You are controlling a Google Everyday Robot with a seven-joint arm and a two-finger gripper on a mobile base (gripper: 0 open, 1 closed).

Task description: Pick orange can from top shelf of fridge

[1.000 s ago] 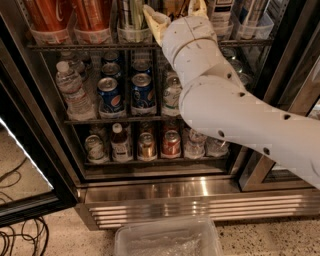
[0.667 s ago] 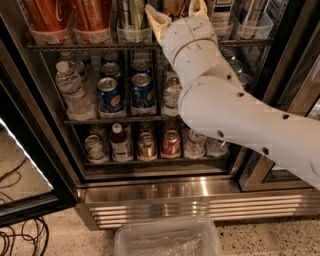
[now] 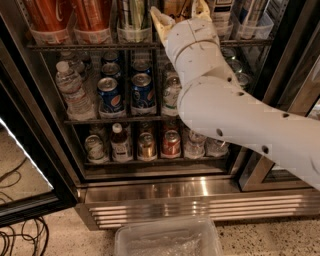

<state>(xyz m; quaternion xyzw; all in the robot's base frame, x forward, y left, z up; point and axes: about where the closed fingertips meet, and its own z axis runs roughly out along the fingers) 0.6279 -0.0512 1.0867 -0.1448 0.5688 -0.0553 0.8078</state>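
2 spread fingers of the gripper [image 3: 177,7] apparently straddle the orange can [image 3: 175,11], top shelf [image 3: 100,46].

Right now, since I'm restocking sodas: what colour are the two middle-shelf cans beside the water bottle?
Blue cans, camera view; gripper up at the top shelf.

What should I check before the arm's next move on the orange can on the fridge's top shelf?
1. Access: ok. The dark-framed glass-door fridge stands open.
2. Height: ok. The cream gripper is at the thin dark wire top shelf.
3. Target: ok. The tall golden-orange can is right at the gripper, partly cut off by the picture's edge.
4. Hold on the can: cannot tell.
5. Neighbours: ok. The tall red cans stand well to one side.
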